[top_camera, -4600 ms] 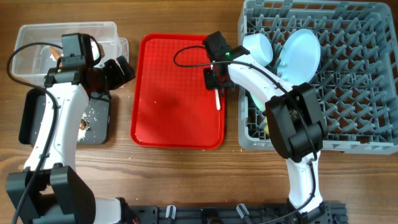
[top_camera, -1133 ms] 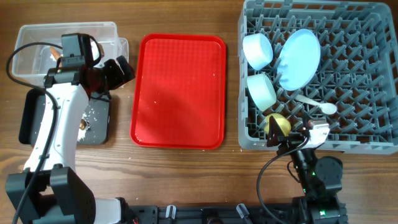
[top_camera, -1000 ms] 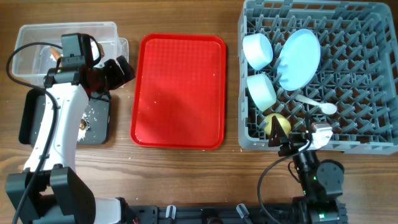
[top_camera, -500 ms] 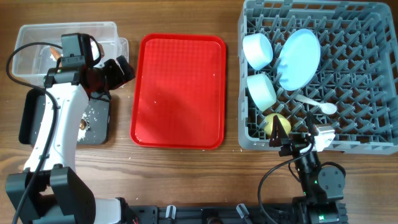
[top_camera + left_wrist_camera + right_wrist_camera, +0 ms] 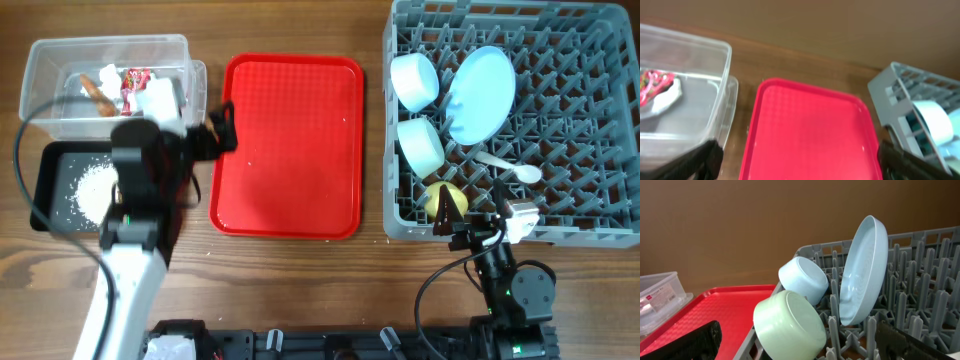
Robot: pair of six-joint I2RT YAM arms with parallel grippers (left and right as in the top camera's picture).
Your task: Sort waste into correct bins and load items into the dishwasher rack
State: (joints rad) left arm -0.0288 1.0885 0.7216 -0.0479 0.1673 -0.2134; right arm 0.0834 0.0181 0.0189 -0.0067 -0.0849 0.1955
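In the overhead view the clear tub (image 5: 36, 92) holds a red-and-white wrapper (image 5: 133, 80), a white tissue (image 5: 160, 96) and a brown stick (image 5: 97, 88). White rice (image 5: 90, 190) lies in the black tray (image 5: 45, 192) below it. The grey rack (image 5: 580, 150) carries a pale blue plate (image 5: 480, 95), two bowls (image 5: 415, 78) (image 5: 422, 145), a white spoon (image 5: 505, 168) and a yellow cup (image 5: 445, 200). My left gripper (image 5: 208, 150) is open and empty between the bins and the red tray (image 5: 290, 145). The right gripper (image 5: 475, 228) hangs open at the rack's front edge.
The left wrist view looks over the bare red tray (image 5: 810, 135), with the tub (image 5: 685, 85) on its left and the rack's corner (image 5: 895, 85) on its right. From the right wrist I see the green bowl (image 5: 790, 325), blue bowl (image 5: 802, 277) and upright plate (image 5: 862, 270) among pegs.
My left arm has risen a little, still partly covering the tub and the black tray. The right arm has drawn back and is now folded by the rack's front edge.
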